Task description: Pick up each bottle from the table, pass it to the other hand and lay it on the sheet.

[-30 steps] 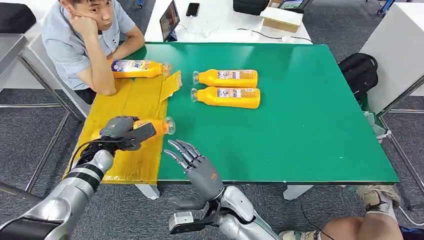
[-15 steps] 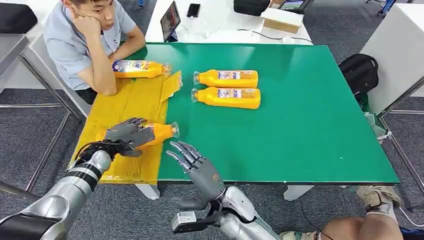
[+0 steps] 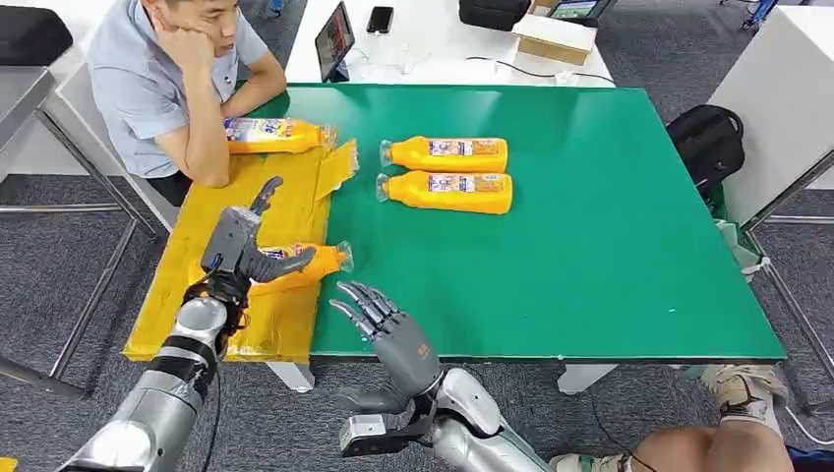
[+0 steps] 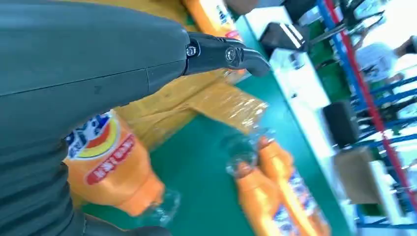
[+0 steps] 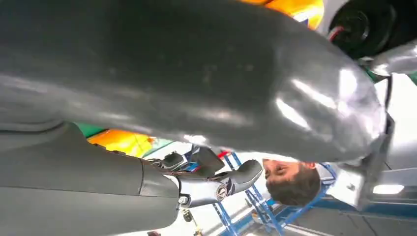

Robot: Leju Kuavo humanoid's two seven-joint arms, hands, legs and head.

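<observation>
1. Left hand (image 3: pixel 239 246) spread wide, raised just above a bottle (image 3: pixel 305 262), thumb at its side, gripping nothing.
2. Bottle lying flat on the yellow sheet (image 3: pixel 258 197), cap toward the green table (image 3: pixel 590 216).
3. Right hand (image 3: pixel 386 324) splayed and holding nothing, near the table's front edge, just beside the sheet.
4. Second bottle (image 3: pixel 275 134) at the sheet's far end; two more bottles (image 3: pixel 447 172) side by side on the table.

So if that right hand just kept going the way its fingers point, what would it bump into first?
Probably the bottle lying on the yellow sheet: the right hand points up and left toward its cap end. Depth is unclear, so it might pass above.
</observation>
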